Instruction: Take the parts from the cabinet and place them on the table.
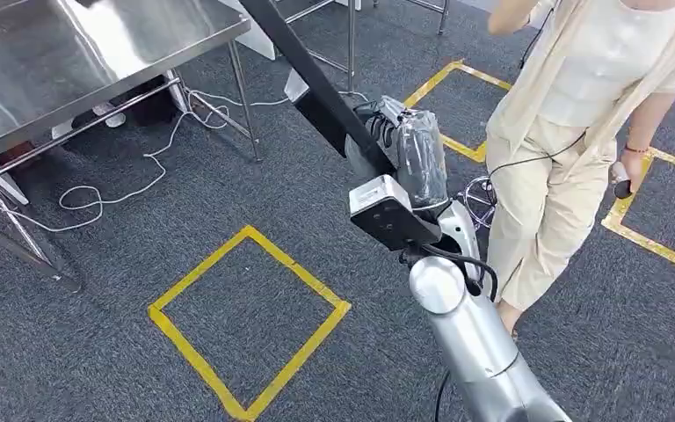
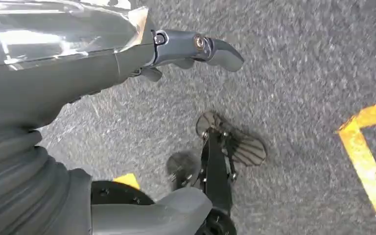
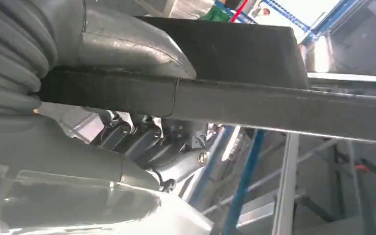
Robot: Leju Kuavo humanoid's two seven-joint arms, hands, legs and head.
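Gripped as a long black part (image 1: 316,83), a flat-sided bar running up and away from the right hand (image 1: 409,154) toward the top edge of the head view. Passed between the thick thumb and the darker fingers in the right wrist view, fingers wrapped close around it, so judged firmly held rather than merely resting. Carried in the air above the grey carpet (image 1: 97,352), well apart from the steel table (image 1: 70,61) at the upper left. Judged about midway: part taken up and in hand, setting down on the table not yet done, and no telling how many further parts wait. Hung low over the carpet, the left hand (image 2: 103,63), fingers apart and nothing in them. Marked on the floor, a yellow tape square (image 1: 246,325) near the arm. Trailed under the table, a white cable (image 1: 114,189). Stood just beside the right arm, a person (image 1: 571,132) in pale clothes, a small dark object in one hand. Found no brand, label or writing sharp enough to read.
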